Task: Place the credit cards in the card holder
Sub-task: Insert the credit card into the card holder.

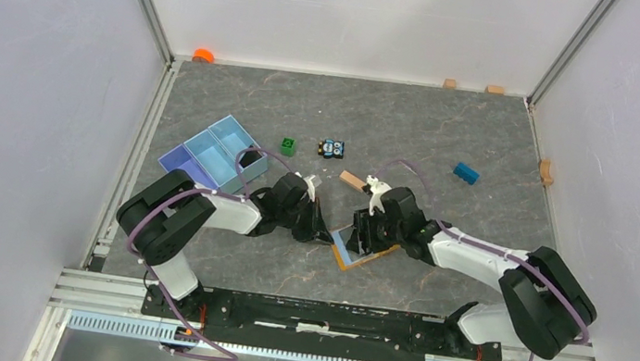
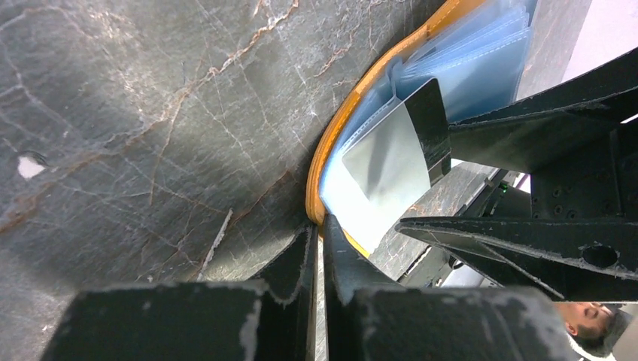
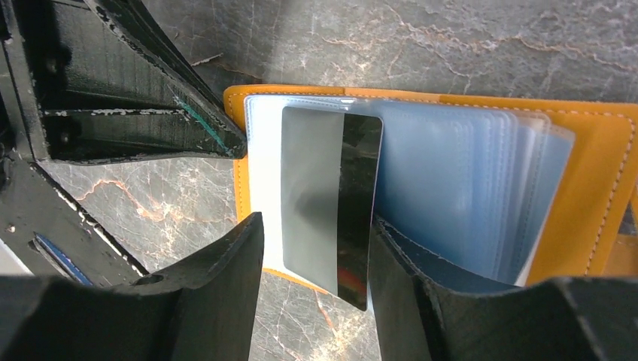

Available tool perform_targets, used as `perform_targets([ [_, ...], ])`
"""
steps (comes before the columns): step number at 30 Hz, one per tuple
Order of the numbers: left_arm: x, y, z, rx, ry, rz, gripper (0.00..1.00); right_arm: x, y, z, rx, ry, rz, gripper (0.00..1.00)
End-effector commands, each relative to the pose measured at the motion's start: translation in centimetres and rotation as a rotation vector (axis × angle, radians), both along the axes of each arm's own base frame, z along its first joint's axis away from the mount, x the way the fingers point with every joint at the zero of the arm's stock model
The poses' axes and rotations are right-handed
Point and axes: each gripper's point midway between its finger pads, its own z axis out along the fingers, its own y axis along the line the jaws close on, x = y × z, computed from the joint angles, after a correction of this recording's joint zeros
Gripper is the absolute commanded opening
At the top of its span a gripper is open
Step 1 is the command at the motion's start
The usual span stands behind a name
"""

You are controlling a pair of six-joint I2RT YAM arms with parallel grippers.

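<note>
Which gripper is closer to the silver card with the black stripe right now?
Right. The right gripper straddles the silver card, a finger on each side, over the open card holder. The left gripper is shut at the holder's orange edge, beside the card.

Card holder (image 1: 361, 253) lies open on table (image 1: 452, 142), near centre, between both grippers. Card (image 3: 331, 203) over its pockets. Divided tray (image 1: 212, 155) far left. Small block (image 1: 466, 173) far right; toy car (image 1: 331, 148) behind holder.

Left gripper (image 2: 319, 252) nearly closed — right gripper (image 3: 316, 259) straddling a card.
</note>
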Motion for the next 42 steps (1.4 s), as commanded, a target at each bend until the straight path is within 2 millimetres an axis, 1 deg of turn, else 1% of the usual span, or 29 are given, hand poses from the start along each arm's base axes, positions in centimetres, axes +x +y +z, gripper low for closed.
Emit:
perform_targets([
  [1,0.3,-0.3,-0.5,0.005,-0.003,0.005,0.04,-0.7,-0.3,-1.2,-0.092,0.016,0.056,0.57],
  [2,0.3,-0.3,-0.5,0.006,-0.002,0.004,0.02,-0.8,-0.2,-1.2,-0.1,0.018,0.068,0.57],
  [8,0.5,-0.4,-0.3,0.004,-0.016,-0.001,0.02,-1.8,0.0,-1.6,-0.166,0.017,0.161,0.6],
  [14,0.7,-0.7,0.1,-0.007,-0.025,-0.003,0.02,-2.7,1.2,-1.4,-0.176,-0.007,0.241,0.63],
  [16,0.7,-0.7,0.3,-0.011,-0.026,-0.005,0.02,-2.8,1.5,-1.4,-0.181,-0.014,0.241,0.63],
  [20,0.7,-0.7,0.7,-0.019,-0.033,-0.004,0.02,-2.5,1.9,-1.1,-0.2,-0.05,0.186,0.63],
  [24,0.7,-0.7,0.9,-0.022,-0.038,-0.002,0.02,-2.2,2.5,-0.4,-0.194,-0.087,0.134,0.63],
  [29,0.7,-0.8,1.1,-0.029,-0.042,-0.004,0.02,-2.6,3.3,-0.3,-0.211,-0.116,0.176,0.65],
  [33,0.8,-0.7,1.4,-0.03,-0.052,-0.003,0.02,-2.8,3.4,-0.4,-0.236,-0.124,0.201,0.68],
  [37,0.9,0.2,0.9,0.012,-0.061,0.008,0.02,-2.5,3.4,0.8,-0.228,-0.151,0.195,0.74],
  [42,1.1,2.4,-0.1,0.11,-0.079,0.007,0.02,-1.4,3.6,3.6,-0.197,-0.227,0.16,0.78],
])
